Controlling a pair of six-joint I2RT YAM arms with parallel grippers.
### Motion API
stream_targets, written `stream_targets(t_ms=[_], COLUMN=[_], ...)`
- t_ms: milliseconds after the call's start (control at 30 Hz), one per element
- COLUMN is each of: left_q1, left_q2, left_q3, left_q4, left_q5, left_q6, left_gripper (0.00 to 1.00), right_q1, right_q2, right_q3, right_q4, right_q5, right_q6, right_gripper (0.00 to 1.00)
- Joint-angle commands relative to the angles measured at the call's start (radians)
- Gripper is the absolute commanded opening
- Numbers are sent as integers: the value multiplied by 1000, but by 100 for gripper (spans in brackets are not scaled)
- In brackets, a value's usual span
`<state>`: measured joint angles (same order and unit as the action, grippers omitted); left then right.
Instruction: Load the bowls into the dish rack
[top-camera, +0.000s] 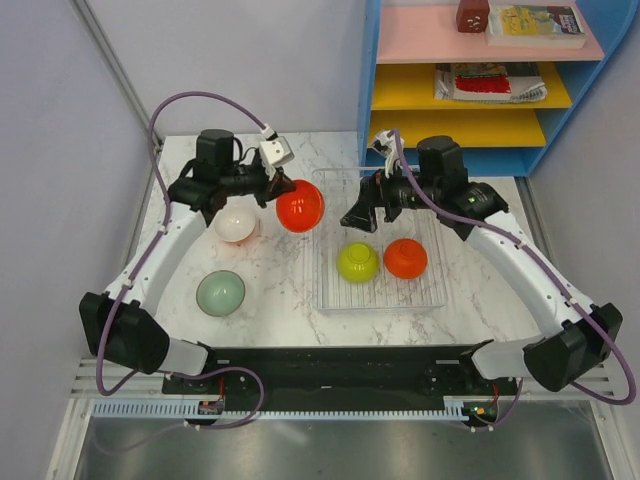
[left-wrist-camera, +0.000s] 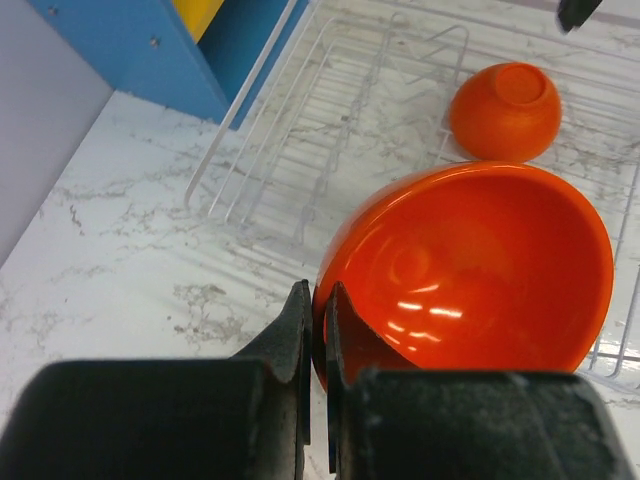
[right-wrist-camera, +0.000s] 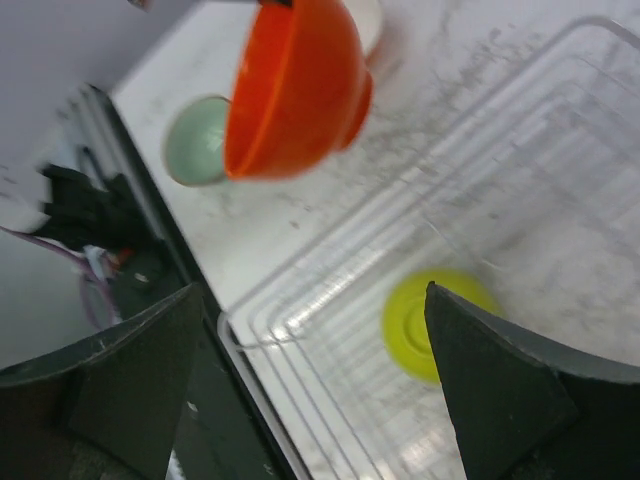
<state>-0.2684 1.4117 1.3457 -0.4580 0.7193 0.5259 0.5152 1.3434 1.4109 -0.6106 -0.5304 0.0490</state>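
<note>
gripping the rim of an orange-red bowl (left-wrist-camera: 470, 270), the left gripper (left-wrist-camera: 318, 300) has its fingers clenched on the thin wall, one inside and one outside. it holds the bowl tipped on its side, raised off the marble table (top-camera: 275, 300) just outside the far left corner of the dish rack (top-camera: 330, 300). the right gripper (top-camera: 358, 215) hangs over the far part of the rack with its fingers spread wide and nothing between them. inside the rack, toward its near side, a yellow-green bowl (top-camera: 358, 262) and a second orange-red bowl (top-camera: 405, 258) sit upside down, side by side and slightly apart. left of the rack, on the table, a white bowl (top-camera: 236, 223) sits level with the rack's far half, and a pale sage-green bowl (top-camera: 220, 293) sits mouth up, level with the rack's near end.
</note>
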Motion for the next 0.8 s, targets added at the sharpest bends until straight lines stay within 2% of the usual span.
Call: stream_targets(t_ms=[0, 133, 233, 533, 633, 767], left_q1=[-101, -186, -235, -252, -253, -259], left_q2=[-8, -13, -7, -8, -11, -8], left_q3=[58, 61, 76, 145, 148, 145], left_q4=[21, 16, 15, 4, 4, 4], left_q5=[11, -60, -106, -123, -113, -113], left_q6=[-11, 2, 5, -14, -20, -20], left_gripper=[2, 2, 2, 2, 2, 2], right_q1=[-53, -73, -87, -124, -135, -149], right_q2=[28, 72, 83, 63, 66, 69], right_q3=[-67, -93, -118, -185, -219, -260], right_q4=[261, 327, 373, 413, 481, 644], right_q5=[-417, -485, -480, -477, -526, -585], right_q6=[327, 406, 446, 454, 524, 617], right_gripper=[98, 98, 98, 98, 98, 91])
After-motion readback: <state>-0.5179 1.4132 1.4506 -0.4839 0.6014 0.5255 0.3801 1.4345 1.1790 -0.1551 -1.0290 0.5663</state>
